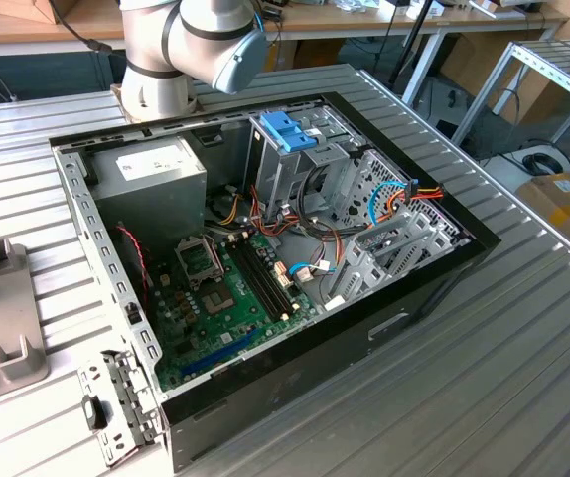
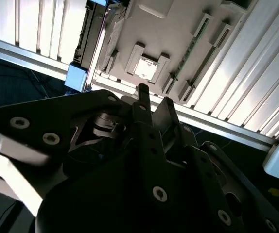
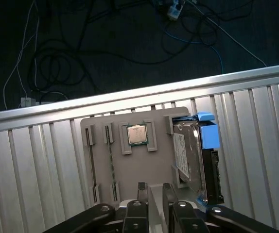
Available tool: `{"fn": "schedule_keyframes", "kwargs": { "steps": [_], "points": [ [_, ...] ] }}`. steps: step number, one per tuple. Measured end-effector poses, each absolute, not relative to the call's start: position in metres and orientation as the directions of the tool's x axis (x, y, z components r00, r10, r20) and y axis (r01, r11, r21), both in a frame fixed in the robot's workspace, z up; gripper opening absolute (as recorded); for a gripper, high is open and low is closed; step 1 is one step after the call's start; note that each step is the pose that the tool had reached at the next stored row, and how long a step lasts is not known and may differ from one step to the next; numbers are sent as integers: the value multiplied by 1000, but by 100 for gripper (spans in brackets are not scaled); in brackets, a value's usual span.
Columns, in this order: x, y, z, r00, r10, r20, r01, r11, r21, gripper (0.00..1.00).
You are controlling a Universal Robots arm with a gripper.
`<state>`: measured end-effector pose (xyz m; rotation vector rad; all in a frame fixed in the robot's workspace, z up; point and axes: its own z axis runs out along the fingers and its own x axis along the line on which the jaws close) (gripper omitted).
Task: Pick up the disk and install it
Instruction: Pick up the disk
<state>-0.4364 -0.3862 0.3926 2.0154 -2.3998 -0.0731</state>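
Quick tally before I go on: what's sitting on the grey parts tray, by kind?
Disk: 1
Processor chip: 1
Memory stick: 1
Total: 3

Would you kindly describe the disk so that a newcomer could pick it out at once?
On the ribbed metal table lies a flat grey parts tray. The disk stands in the slot at one end of the tray, a dark metal hard drive with a white label. Its light blue bracket sets it apart from the small square processor chip lying flat in the tray's middle.
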Motion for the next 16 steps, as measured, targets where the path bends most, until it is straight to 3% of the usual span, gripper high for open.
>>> {"fn": "schedule_keyframes", "kwargs": {
  "steps": [2,3,6,7,16],
  "points": [
    [-436,-386,393,-173,-985,-25,-984,172,40,35],
    [-436,-386,393,-173,-985,-25,-984,172,40,47],
    [-436,-386,393,-172,-985,-25,-984,171,40,53],
    [-436,-386,393,-172,-985,-25,-984,171,40,60],
    [-436,-383,392,-172,-985,-25,-985,171,40,60]
  ]
}}
